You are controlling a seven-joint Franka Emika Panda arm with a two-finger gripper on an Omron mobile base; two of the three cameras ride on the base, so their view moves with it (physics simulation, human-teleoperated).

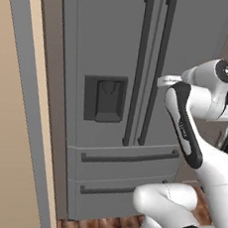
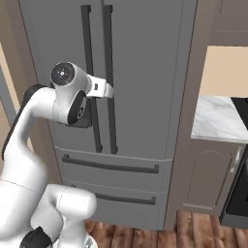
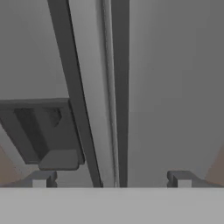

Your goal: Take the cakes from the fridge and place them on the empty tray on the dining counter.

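The tall grey fridge (image 1: 113,46) stands straight ahead with both doors shut, so the cakes are hidden. Its two long dark handles (image 1: 139,69) run down the middle, beside a dark dispenser recess (image 1: 104,99). My gripper (image 3: 111,180) is open and empty, and its fingertips (image 3: 41,179) stand wide apart on either side of the two handles (image 3: 120,87). From the base, the white hand (image 1: 163,81) reaches to the right door's handle (image 2: 109,72) at about mid height. The tray and the dining counter are out of view.
Two drawers (image 1: 126,157) with horizontal handles sit below the fridge doors. A beige wall with a grey post (image 1: 22,101) is on the left. Right of the fridge stand a brown panel (image 2: 186,145), a marble-topped cabinet (image 2: 218,118) and a dark appliance (image 2: 237,193). The floor is wood.
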